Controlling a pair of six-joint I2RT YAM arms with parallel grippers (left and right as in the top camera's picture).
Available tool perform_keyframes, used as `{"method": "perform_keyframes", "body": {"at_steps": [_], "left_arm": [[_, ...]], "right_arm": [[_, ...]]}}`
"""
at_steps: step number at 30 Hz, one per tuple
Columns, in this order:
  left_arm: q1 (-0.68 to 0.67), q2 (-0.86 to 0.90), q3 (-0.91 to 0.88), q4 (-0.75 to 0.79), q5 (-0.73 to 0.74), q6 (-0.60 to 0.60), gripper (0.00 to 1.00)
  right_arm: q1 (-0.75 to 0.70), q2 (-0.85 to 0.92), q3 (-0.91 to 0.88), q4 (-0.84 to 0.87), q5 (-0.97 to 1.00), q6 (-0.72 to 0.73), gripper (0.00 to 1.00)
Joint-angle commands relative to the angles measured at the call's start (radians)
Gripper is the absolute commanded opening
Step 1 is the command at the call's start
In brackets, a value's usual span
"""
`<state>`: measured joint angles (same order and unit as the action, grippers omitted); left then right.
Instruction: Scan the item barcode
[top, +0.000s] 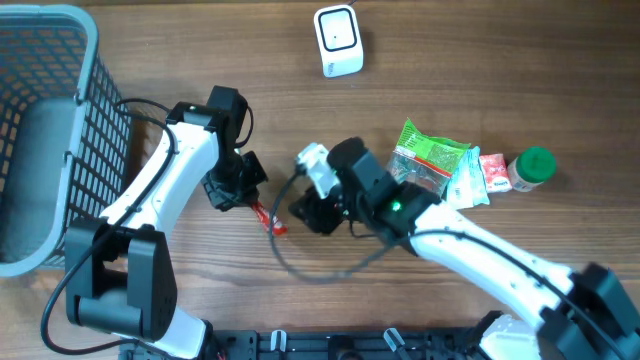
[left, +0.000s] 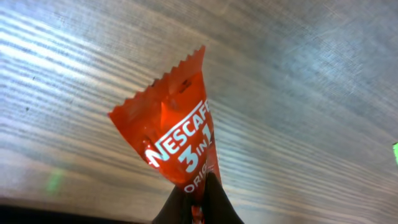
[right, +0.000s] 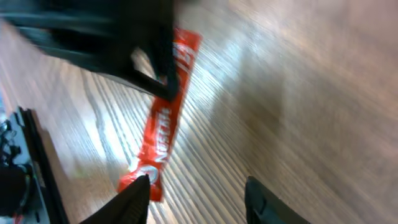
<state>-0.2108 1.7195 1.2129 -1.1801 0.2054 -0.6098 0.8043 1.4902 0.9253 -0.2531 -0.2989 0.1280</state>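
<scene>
Left wrist shows a glossy red sachet (left: 177, 140), serrated-edged.

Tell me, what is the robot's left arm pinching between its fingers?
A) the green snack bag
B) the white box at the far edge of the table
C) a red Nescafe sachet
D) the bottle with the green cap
C: in the left wrist view the left gripper is shut on the lower end of the red Nescafe sachet.
</scene>
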Motion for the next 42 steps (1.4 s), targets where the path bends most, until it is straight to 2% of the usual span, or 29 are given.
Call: {"method": "perform_keyframes", "body": {"at_steps": [1, 7, 14, 21, 30, 39, 42], "left_arm": [[-0.002, 0.021, 0.018, -0.024, -0.016, 0.027, 0.04], [-0.003, 0.038, 0.018, -0.032, 0.008, 0.026, 0.04], [-0.003, 0.038, 0.018, -0.028, 0.031, 0.026, 0.04], [-0.017, 0.038, 0.018, 0.038, 0.109, 0.021, 0.04], [-0.129, 0.038, 0.019, 0.146, 0.12, -0.053, 0.04], [-0.101, 0.038, 0.148, 0.031, 0.12, -0.023, 0.04], [-0.106, 0.038, 0.153, 0.006, 0.121, -0.023, 0.04]], "right_arm": [[0.105, -0.029, 0.053, -0.047, 0.23, -0.112, 0.54], [0.27, -0.028, 0.109, -0.114, 0.499, -0.156, 0.54], [0.35, -0.011, 0.109, -0.114, 0.599, -0.158, 0.53], [0.371, -0.005, 0.109, -0.114, 0.607, -0.155, 0.53], [0.371, 0.075, 0.109, -0.114, 0.615, -0.154, 0.53], [0.371, 0.1, 0.158, -0.1, 0.624, -0.148, 0.53], [0.37, 0.1, 0.161, -0.109, 0.684, -0.164, 0.52]]}}
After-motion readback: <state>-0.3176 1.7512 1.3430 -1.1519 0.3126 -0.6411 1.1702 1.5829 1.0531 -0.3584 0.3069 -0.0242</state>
